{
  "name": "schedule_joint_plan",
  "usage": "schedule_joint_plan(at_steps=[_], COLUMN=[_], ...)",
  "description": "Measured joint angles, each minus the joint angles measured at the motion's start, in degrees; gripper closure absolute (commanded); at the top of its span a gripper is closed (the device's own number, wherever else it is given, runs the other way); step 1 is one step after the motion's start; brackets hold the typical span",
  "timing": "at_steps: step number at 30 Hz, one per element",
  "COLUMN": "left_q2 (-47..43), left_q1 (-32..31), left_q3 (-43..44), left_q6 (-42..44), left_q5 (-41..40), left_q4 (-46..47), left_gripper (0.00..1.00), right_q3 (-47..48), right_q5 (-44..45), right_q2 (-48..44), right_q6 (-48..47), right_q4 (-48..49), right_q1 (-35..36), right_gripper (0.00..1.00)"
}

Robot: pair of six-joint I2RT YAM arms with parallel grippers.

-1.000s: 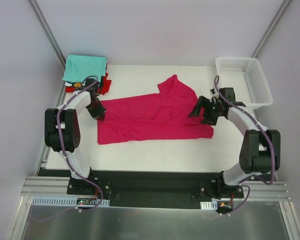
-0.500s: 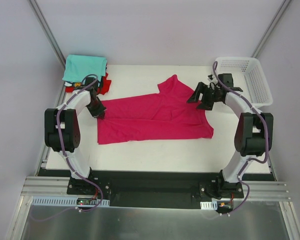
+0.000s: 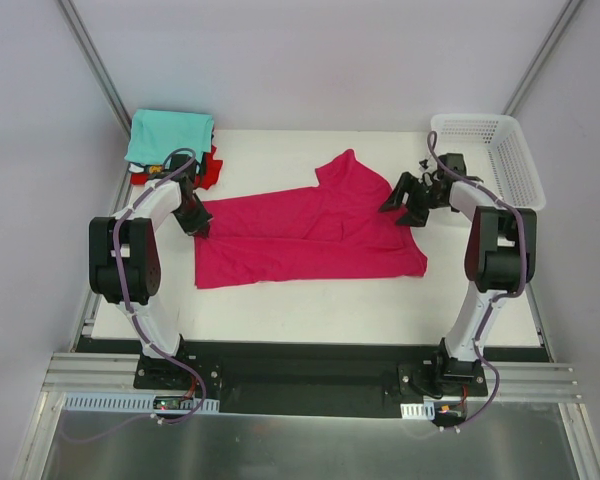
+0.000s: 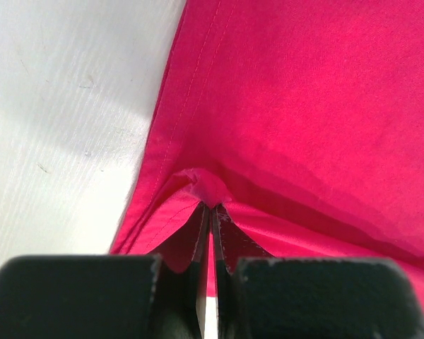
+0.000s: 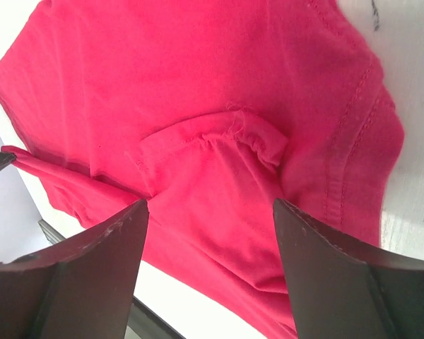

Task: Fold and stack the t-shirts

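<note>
A large magenta-pink t-shirt (image 3: pixel 310 235) lies spread across the white table, partly folded, with a sleeve sticking up toward the back. My left gripper (image 3: pixel 198 227) is shut on a pinch of the magenta-pink t-shirt's left edge (image 4: pixel 206 189). At the shirt's right end my right gripper (image 3: pixel 403 203) hovers open, its fingers (image 5: pixel 102 261) wide apart over the puckered magenta cloth (image 5: pixel 219 162), nothing between them. Folded t-shirts sit stacked at the back left: a teal one (image 3: pixel 170 135) on top, a red one (image 3: pixel 210 168) below it.
A white plastic mesh basket (image 3: pixel 488 160) stands at the back right corner, right behind the right arm. Grey walls close in the table on three sides. The black mounting rail (image 3: pixel 300 375) runs along the near edge.
My right gripper has swung from the shirt's right edge up toward the back, near the sleeve, with its jaws narrowing slightly. The left gripper has stayed shut on the shirt.
</note>
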Motion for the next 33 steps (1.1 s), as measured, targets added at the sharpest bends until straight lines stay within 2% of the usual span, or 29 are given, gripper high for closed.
schedule_joint_plan(at_steps=[11,12,14,15,17,18,20,30,33], left_q2=[0.0,0.0,0.0,0.0,0.0,0.0,0.0,0.0,0.0], left_q1=[0.0,0.0,0.0,0.0,0.0,0.0,0.0,0.0,0.0], left_q3=[0.1,0.1,0.2,0.2,0.2,0.2,0.2,0.2,0.2], left_q6=[0.0,0.0,0.0,0.0,0.0,0.0,0.0,0.1,0.1], left_q5=[0.1,0.0,0.1,0.1,0.1,0.1,0.1,0.1,0.1], left_q4=[0.0,0.0,0.0,0.0,0.0,0.0,0.0,0.0,0.0], left_gripper=[1.00,1.00,1.00,1.00,1.00,1.00,1.00,1.00,1.00], right_q3=[3.3,3.5,4.0,4.3,4.6,4.8,5.0,5.3,5.2], right_q5=[-0.2,-0.2,-0.2,-0.3,-0.4,-0.4,-0.5,-0.9,-0.9], right_q2=[4.8,5.5,6.6,7.1,7.7,7.9,8.2,8.2,7.9], right_q6=[-0.4,-0.5,-0.8,-0.9,-1.0,-1.1,-1.4,-1.2,-1.2], right_q4=[0.5,0.6,0.6,0.6,0.6,0.6,0.6,0.6,0.5], right_q1=[0.0,0.0,0.0,0.0,0.0,0.0,0.0,0.0,0.0], right_gripper=[0.34,0.41,0.49,0.58,0.68,0.77,0.82,0.85,0.83])
